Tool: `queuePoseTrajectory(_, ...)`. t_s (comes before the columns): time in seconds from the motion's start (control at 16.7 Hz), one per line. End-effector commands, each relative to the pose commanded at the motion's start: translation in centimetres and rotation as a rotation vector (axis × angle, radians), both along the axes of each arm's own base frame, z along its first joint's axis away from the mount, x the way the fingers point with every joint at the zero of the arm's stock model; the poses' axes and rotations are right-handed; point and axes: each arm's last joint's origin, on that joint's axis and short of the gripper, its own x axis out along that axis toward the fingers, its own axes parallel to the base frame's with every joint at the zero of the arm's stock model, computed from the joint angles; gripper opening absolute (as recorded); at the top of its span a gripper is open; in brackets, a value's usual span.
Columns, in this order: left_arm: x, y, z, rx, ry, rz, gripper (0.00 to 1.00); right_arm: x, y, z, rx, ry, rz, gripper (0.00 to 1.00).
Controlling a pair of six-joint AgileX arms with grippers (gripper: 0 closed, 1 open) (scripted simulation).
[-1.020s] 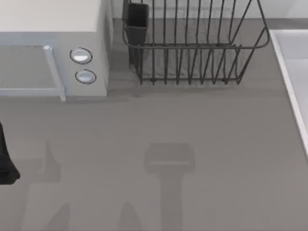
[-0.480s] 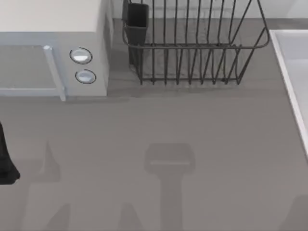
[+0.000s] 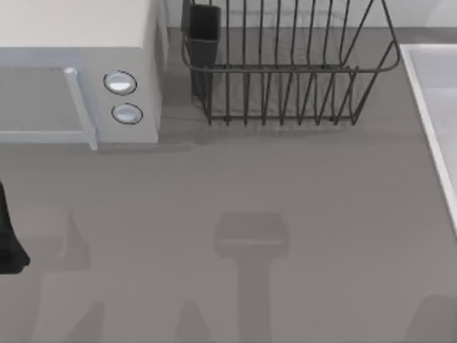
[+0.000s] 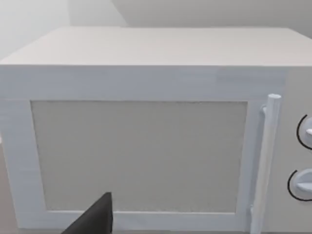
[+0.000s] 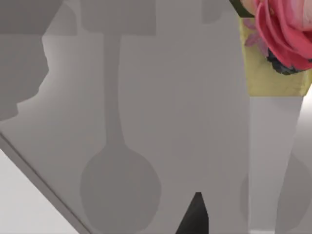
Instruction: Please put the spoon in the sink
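**Top view.** The large pale grey rectangular sink with its whitish raised rim [image 3: 423, 107] lies along the right edge of the frame. The dark wire dish rack [image 3: 285, 78] stands at upper centre and the white box-shaped microwave oven [image 3: 78, 78] at upper left, all on the flat grey table [image 3: 214, 171]. The left arm [image 3: 7, 239] is parked at the left edge. A soft grey shadow [image 3: 432, 321] now occupies the lower right corner. It was absent a second ago and has since grown and spread leftward, so the right arm is judged to be travelling near the sink side.

**Right wrist view.** The dark tip of the right gripper [image 5: 195, 217] shows at the lower edge, over a grey spoon-shaped silhouette [image 5: 119, 190] that is probably a cast shadow. The spoon itself cannot be identified with certainty. A yellow, pink-flowered object [image 5: 273, 48] sits at upper right. Whether this gripper is open, closed or carrying anything cannot be told.

**Left wrist view.** The left gripper [image 4: 95, 219] faces the microwave door; how far open it is cannot be told.
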Motion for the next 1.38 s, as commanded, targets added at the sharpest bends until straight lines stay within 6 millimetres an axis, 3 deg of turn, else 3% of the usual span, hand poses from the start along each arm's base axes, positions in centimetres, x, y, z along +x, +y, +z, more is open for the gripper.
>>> queuePoseTrajectory(0.18,0.0,0.0,0.0,0.0,0.0,0.0,1.0,1.2,-0.4,0.4,0.009,0.018,0.004,0.0)
queuePoseTrajectory(0.36,0.0,0.0,0.0,0.0,0.0,0.0,1.0,4.5,-1.3,1.3,0.027,0.054,0.015,0.0)
queuePoseTrajectory(0.78,0.0,0.0,0.0,0.0,0.0,0.0,1.0,17.8,-2.6,3.3,0.027,0.077,0.039,0.0)
queuePoseTrajectory(1.08,0.0,0.0,0.0,0.0,0.0,0.0,1.0,26.1,-0.6,2.1,0.012,0.043,0.032,0.0)
queuePoseTrajectory(1.38,0.0,0.0,0.0,0.0,0.0,0.0,1.0,30.1,2.8,-0.4,0.001,0.01,0.011,0.0)
